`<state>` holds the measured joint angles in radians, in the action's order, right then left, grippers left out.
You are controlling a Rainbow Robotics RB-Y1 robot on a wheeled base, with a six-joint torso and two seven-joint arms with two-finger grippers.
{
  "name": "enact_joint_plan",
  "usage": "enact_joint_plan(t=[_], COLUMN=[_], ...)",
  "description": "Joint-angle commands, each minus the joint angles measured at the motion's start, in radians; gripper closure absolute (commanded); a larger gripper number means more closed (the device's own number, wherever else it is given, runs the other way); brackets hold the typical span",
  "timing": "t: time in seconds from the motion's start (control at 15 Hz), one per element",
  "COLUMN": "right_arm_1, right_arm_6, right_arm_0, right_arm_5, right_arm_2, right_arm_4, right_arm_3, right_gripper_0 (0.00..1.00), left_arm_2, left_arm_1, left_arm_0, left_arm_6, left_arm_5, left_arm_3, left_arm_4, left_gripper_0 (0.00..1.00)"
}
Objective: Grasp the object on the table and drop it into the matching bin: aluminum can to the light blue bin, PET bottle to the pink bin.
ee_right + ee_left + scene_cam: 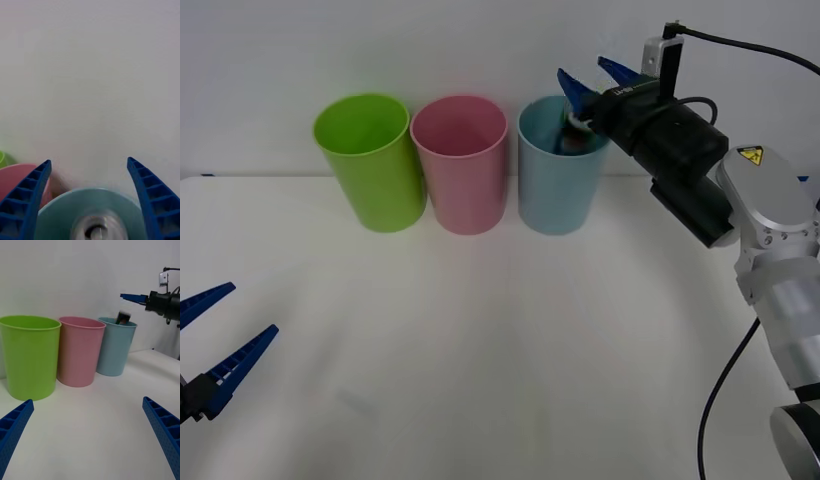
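Right tool (592, 78) spread wide above the light blue bin (556, 190), silver aluminum can (572, 138) with dark grey-and-red label tilted inside the bin's mouth, free of the fingers, pink bin (462, 170) beside, left tool (218, 345) wide over the white tabletop (480, 340).

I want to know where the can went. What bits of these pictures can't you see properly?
- Small silver drink can: front view, partly hidden by the open right end effector; motion-blurred in the left wrist view.
- Bottoms of the bins: hidden by their own walls.
- Tall pink plastic bin: right wrist view, cut off by the edge and a finger of the open right end effector.
- Left end effector: front view, cut off at the edge.
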<state>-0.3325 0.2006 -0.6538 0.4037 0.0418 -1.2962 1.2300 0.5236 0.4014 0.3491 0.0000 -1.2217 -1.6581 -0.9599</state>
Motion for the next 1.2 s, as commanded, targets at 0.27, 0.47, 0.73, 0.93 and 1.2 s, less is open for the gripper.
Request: enact_joint_plan(t=[0.27, 0.47, 0.73, 0.93, 1.2], right_arm_1=[-0.039, -0.073, -0.131, -0.197, -0.306], right_arm_6=[-0.013, -0.012, -0.017, -0.023, -0.046], right_arm_0=[0.014, 0.089, 0.206, 0.339, 0.565], right_arm_5=[0.089, 0.104, 0.162, 0.17, 0.188], right_arm_2=[-0.003, -0.002, -0.01, -0.01, -0.017], right_arm_4=[0.034, 0.054, 0.103, 0.155, 0.25], right_arm_3=[0.005, 0.098, 0.218, 0.344, 0.514], right_gripper_0=[0.0, 0.0, 0.0, 0.0, 0.0], left_arm_2=[0.0, 0.0, 0.0, 0.0, 0.0], left_arm_1=[0.0, 0.0, 0.0, 0.0, 0.0], left_arm_0=[0.0, 0.0, 0.0, 0.0, 0.0], left_arm_6=[0.0, 0.0, 0.0, 0.0, 0.0], left_arm_5=[0.0, 0.0, 0.0, 0.0, 0.0], left_arm_3=[0.0, 0.0, 0.0, 0.0, 0.0], left_arm_4=[0.0, 0.0, 0.0, 0.0, 0.0], left_gripper_0=[0.0, 0.0, 0.0, 0.0, 0.0])
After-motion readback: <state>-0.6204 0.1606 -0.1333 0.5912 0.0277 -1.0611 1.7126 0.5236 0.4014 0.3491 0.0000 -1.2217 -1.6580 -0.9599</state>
